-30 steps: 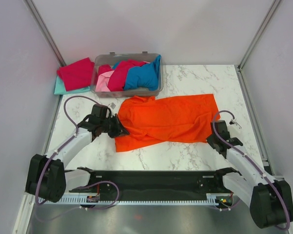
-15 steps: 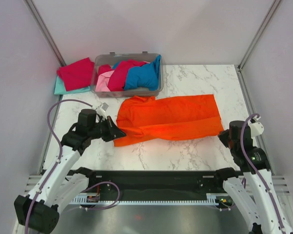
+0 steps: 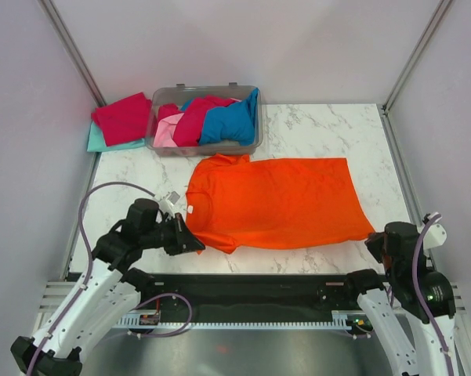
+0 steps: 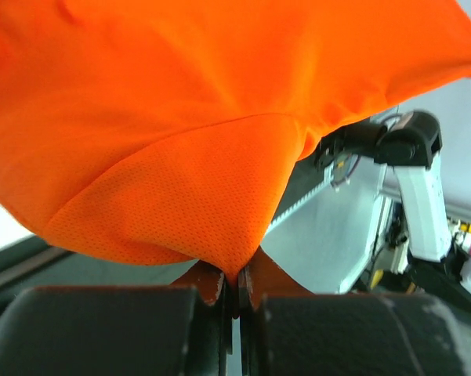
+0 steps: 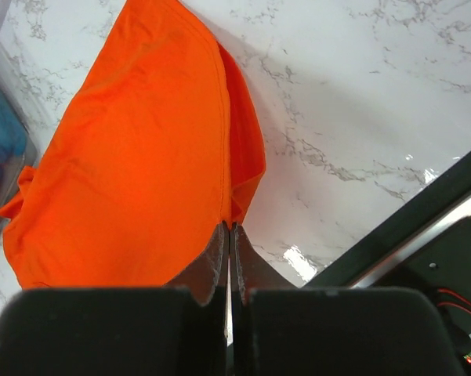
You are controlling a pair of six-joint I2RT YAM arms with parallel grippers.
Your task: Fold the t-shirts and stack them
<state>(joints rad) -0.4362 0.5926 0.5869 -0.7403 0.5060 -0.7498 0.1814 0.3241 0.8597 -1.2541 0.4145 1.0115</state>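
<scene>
A bright orange t-shirt [image 3: 278,202] lies spread over the marble table, its collar toward the left. My left gripper [image 3: 194,245] is shut on the shirt's near-left corner, and the left wrist view shows the cloth [image 4: 180,157] pinched between the jaws and draped overhead. My right gripper [image 3: 374,237] is shut on the near-right corner, where the right wrist view shows the hem [image 5: 239,196] caught at my fingertips. Other t-shirts in crimson, pink and blue fill a clear grey bin [image 3: 255,146] at the back. A folded crimson shirt [image 3: 122,117] lies on a teal one [image 3: 98,142] left of it.
A black rail [image 3: 251,291] runs along the near table edge between the arm bases. Grey walls with metal posts close in the left, right and back sides. Bare marble [image 3: 329,125] lies right of the bin.
Both grippers have pulled back toward the near edge and apart, drawing the orange shirt with them. The bunched shirt is now stretched wider, its near edge held up off the table.
</scene>
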